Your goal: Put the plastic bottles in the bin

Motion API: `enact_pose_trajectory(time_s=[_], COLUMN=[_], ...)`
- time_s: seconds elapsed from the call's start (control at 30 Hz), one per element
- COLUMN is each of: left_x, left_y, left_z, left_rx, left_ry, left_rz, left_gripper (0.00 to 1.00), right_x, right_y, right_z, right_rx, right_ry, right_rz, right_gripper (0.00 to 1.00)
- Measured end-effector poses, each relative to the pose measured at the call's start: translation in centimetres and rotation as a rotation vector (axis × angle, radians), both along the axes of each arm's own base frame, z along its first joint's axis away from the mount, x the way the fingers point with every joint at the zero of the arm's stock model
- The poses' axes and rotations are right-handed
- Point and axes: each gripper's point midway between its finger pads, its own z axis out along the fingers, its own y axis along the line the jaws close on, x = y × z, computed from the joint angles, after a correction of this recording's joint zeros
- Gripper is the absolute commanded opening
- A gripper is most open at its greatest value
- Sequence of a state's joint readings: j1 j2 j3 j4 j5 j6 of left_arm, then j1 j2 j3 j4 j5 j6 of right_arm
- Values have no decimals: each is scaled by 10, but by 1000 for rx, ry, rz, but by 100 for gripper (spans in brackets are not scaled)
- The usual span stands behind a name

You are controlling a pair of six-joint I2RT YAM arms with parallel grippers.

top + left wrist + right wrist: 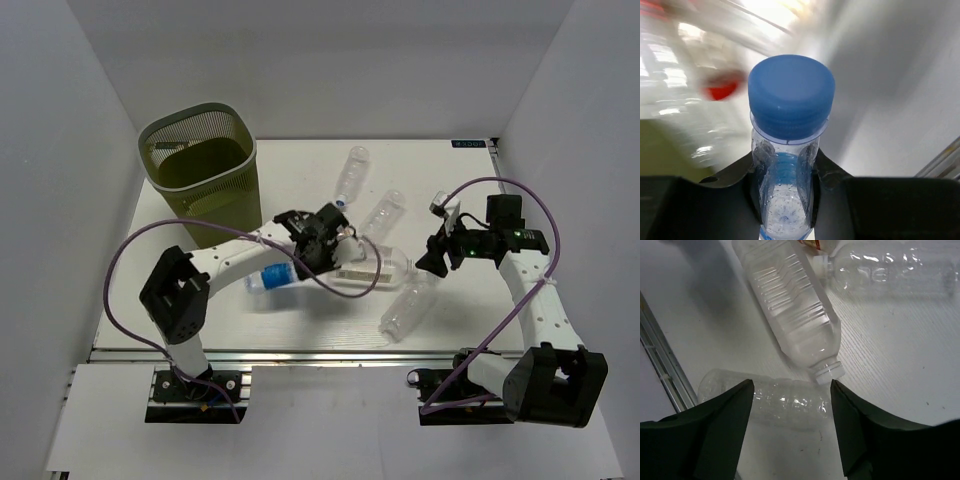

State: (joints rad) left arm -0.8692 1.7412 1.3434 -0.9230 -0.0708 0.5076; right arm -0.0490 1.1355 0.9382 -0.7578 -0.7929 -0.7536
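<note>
Your left claw (318, 243) is clamped on the neck of the blue-capped bottle (790, 95), with a finger on either side just below the cap ring. From overhead, this bottle's blue label (275, 277) shows under the left forearm, near the middle of the worktop (450, 180) and well short of the bin (215, 205). The bottle is off the surface. The background in the left wrist view is smeared, with a red cap (722, 90), clear bottles and the olive bin showing as blurs.

The olive wire-mesh bin stands at the far left corner of the worktop.

Your right claw (791, 385) has its fingers spread apart and grips nothing. It hangs over a crinkled clear bottle (770, 400) that lies crosswise under the gap. Just past that one lies a ribbed clear bottle (795, 300), its white neck close to the right-hand finger. A third clear bottle (890, 270) lies beyond it.

Overhead, one more clear bottle lies further back, near the middle of the worktop. It has a blue cap (350, 172) and the third bottle is just to its right.
</note>
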Motion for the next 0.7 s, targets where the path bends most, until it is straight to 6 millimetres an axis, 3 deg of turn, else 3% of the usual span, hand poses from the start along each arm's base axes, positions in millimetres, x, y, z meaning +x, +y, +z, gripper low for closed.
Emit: enact_pose_trajectory(time_s=[0.07,0.17,0.23,0.3,0.37,0.4,0.47,0.57,0.7], left_x=[20,50,63,74,84,89,99,114,132], left_y=[-21,-50,-54,-45,-26,-15,24,84,150], left_z=[40,122,177,234,281,295,335,363,385], left_rx=[-83,-274,-386,-481,-550,-562,-599,-594,-587], left_ry=[-79,-237,-349,-480,-611,-667,-807,-962,-1126], left_rz=[42,113,171,256,364,423,579,803,1053], left_gripper=[19,19,24,28,31,33,33,33,31], right_x=[-3,-6,-4,1,9,13,22,33,43], right_y=[2,6,6,5,2,0,-6,-14,-17], right_z=[3,8,6,0,-11,-19,-36,-51,-58], right_rx=[-12,-31,-62,-104,-151,-175,-229,-280,-303], right_ry=[-52,-134,-168,-172,-161,-142,-98,-59,-44], right_rz=[56,131,159,165,164,160,136,84,37], right_gripper=[75,77,83,90,90,90,90,90,90])
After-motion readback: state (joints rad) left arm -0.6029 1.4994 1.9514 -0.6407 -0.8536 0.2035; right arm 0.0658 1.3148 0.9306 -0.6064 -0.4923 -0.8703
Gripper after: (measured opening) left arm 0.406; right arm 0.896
